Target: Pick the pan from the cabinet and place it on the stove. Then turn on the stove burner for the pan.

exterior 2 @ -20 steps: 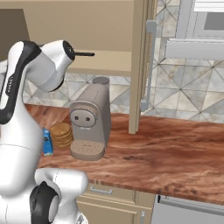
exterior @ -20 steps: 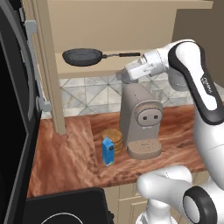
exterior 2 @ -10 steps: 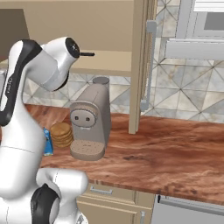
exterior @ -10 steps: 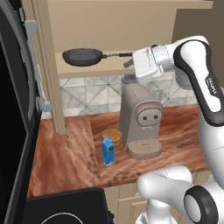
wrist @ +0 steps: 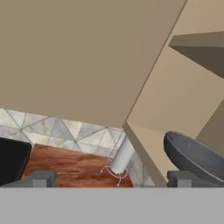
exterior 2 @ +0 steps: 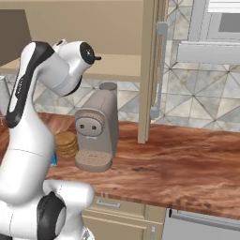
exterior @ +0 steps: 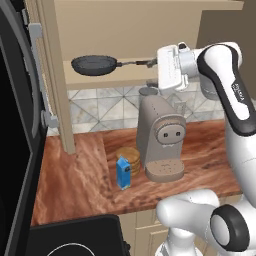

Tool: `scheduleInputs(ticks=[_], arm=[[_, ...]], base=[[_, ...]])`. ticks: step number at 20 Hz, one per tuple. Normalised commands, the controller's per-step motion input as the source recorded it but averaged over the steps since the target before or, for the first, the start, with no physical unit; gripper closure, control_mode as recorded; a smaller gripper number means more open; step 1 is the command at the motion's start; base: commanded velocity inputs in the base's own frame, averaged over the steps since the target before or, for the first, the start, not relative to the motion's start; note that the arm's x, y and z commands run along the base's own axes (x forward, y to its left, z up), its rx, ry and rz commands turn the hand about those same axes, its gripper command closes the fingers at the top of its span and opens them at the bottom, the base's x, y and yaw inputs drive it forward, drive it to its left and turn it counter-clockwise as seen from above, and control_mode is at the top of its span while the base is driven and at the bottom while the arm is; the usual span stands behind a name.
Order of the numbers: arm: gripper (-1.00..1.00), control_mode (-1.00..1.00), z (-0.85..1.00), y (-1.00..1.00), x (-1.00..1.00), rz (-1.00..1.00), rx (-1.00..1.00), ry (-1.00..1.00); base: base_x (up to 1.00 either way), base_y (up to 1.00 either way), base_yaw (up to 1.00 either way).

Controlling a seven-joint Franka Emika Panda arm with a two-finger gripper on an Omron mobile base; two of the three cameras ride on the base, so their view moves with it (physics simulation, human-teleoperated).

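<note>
Pan: the dark pan [exterior: 93, 65] sits on the shelf of the open cabinet [exterior: 122, 77], its long thin handle pointing toward the robot's hand.
Claw: the gripper [exterior: 161, 70] is spread as wide as it goes and holds nothing. In the hand view the two finger tips [wrist: 38, 179] stand far apart.
What changed: a moment ago the hand was farther left. Now it has rolled over and moved up to the handle's end.
How close: I think the handle tip is right at the claw, but it is hard to see.
What it means: the pan is not picked up yet. Grabbing comes next.
Below: a coffee machine [exterior: 159, 137] stands on the counter [exterior: 75, 175].
</note>
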Motion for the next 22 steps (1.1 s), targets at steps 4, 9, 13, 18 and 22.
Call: scheduleInputs(ticks=[4,9,13,18,22], arm=[[-1.00,-1.00,0.01,-0.30,0.53,0.00,-0.02,-0.11],[-1.00,-1.00,0.00,-0.23,0.54,0.00,-0.02,-0.07],[-1.00,-1.00,0.00,-0.05,0.53,-0.02,-0.04,-0.04],[-1.00,-1.00,0.00,0.00,0.47,-0.04,-0.05,-0.02],[-1.00,-1.00,0.00,0.00,0.44,-0.06,-0.06,0.00]], base=[[0.00,0.00,0.00],[0.00,0.00,0.00],[0.00,0.00,0.00],[0.00,0.00,0.00],[0.00,0.00,0.00]])
